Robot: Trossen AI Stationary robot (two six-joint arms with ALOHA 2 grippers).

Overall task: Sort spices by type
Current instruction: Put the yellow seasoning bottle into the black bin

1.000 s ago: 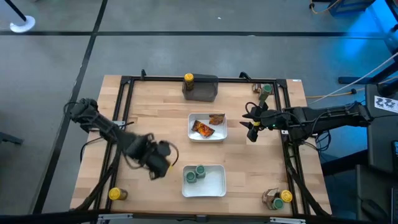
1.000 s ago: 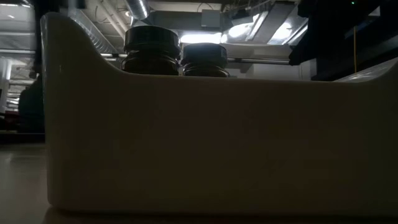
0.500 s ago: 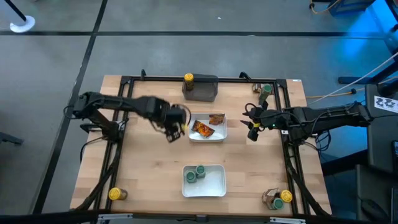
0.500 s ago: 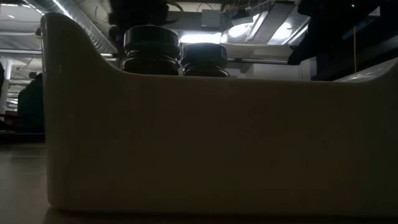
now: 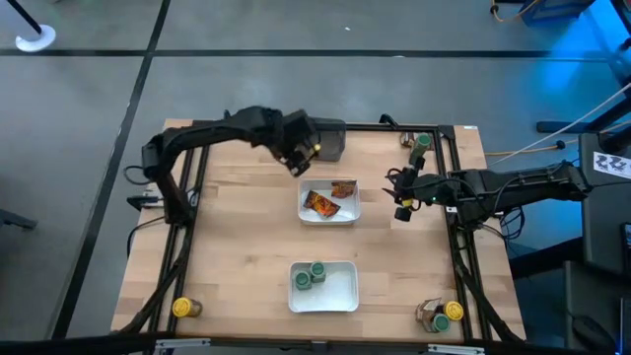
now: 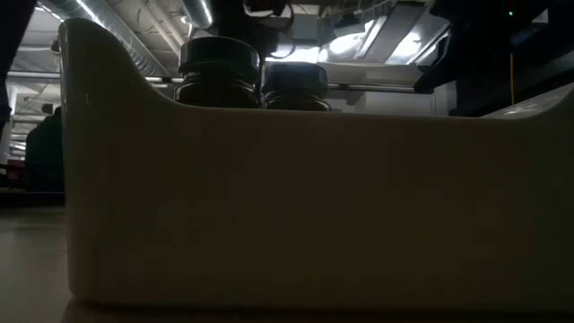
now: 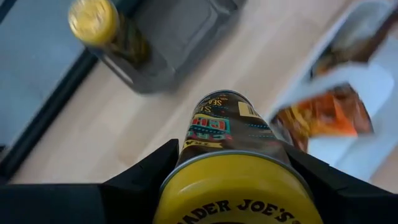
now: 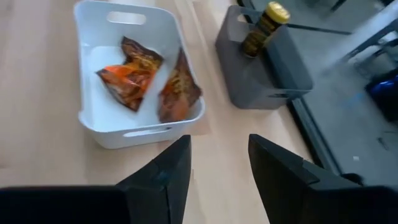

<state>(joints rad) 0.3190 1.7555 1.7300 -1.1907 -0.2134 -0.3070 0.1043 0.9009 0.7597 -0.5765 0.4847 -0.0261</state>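
Note:
My left gripper point(image 5: 302, 158) hangs above the table beside the dark grey block point(image 5: 323, 141), shut on a yellow-lidded jar point(image 7: 225, 124). Another yellow-lidded jar point(image 5: 299, 124) stands in that block. My right gripper point(image 5: 402, 203) is open and empty, right of the middle white tray point(image 5: 328, 218) that holds the orange-brown sachets point(image 8: 134, 78). Two green-lidded jars point(image 5: 311, 275) stand in the near white tray point(image 5: 340, 291). Loose jars stand near the table's corners: yellow-lidded point(image 5: 181, 308), yellow-lidded point(image 5: 453, 312) and green-lidded point(image 5: 422, 144). My left gripper holds the jar pinched between its two fingers point(image 7: 152, 171), one on each side of the jar's lid end point(image 7: 205, 155). The yellow lid point(image 7: 239, 196) faces the wrist and the jar's base points away along the fingers. It is lifted clear above the table.
A black frame rail point(image 5: 197, 197) runs round the wooden table. A small brown thing point(image 5: 429, 316) lies beside the near-right yellow-lidded jar. Bare wood shows left of the trays point(image 5: 237, 247). In the low view the near tray's wall point(image 6: 287, 206) fills most of the picture.
My left arm has swept from the table's near left across to the far edge, rising past the middle tray toward the dark grey block, with the yellow-lidded jar in its fingers.

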